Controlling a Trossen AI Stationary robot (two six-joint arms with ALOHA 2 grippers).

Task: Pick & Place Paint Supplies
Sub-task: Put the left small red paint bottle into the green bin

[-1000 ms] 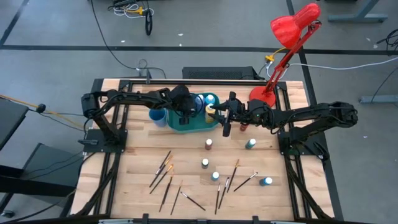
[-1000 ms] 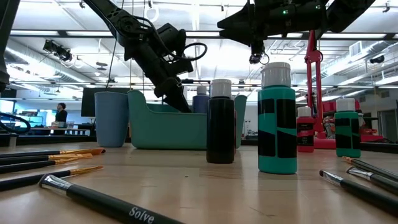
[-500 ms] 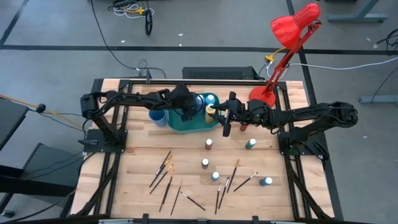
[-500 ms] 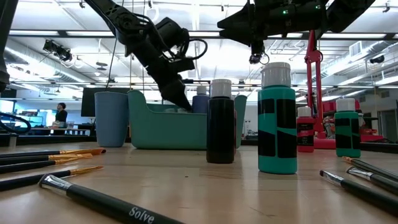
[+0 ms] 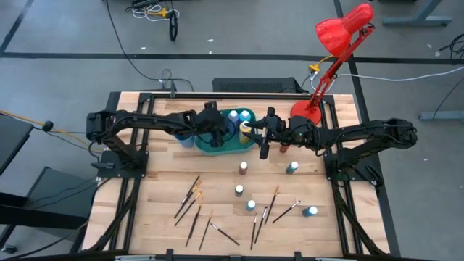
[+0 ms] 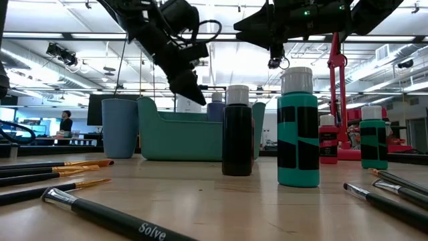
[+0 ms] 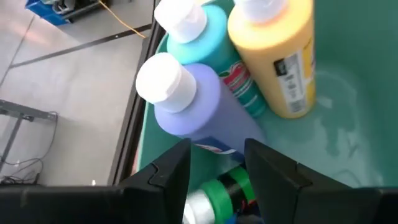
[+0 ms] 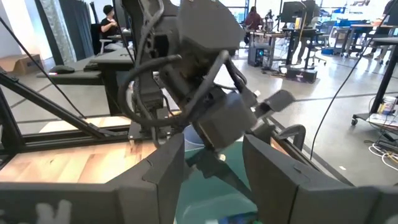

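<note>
The teal bin (image 5: 226, 148) stands at the table's far middle. In it stand a lavender-blue bottle (image 7: 186, 99), a teal bottle (image 7: 214, 43) and a yellow bottle (image 7: 280, 50), and a green bottle (image 7: 231, 185) lies on its floor. My left gripper (image 7: 214, 180) hangs open above the bin (image 6: 180, 137), slanting down, with nothing between its fingers. My right gripper (image 8: 217, 168) is open and level over the bin's right end (image 5: 251, 133), holding nothing. Loose bottles (image 5: 243, 168) and dark-handled brushes (image 5: 190, 203) lie on the near half of the table.
A blue cup (image 5: 183, 135) stands against the bin's left side. A red desk lamp (image 5: 330, 65) rises from the far right corner, a red bottle (image 6: 327, 139) near its base. A dark bottle (image 6: 237, 130) and a teal one (image 6: 297, 127) stand in front of the bin.
My left gripper has risen out of the teal bin, clear above its rim, drawing a little toward the table's left edge and turning as it went. Its fingers have stayed open. The bottles in the bin have not moved.
</note>
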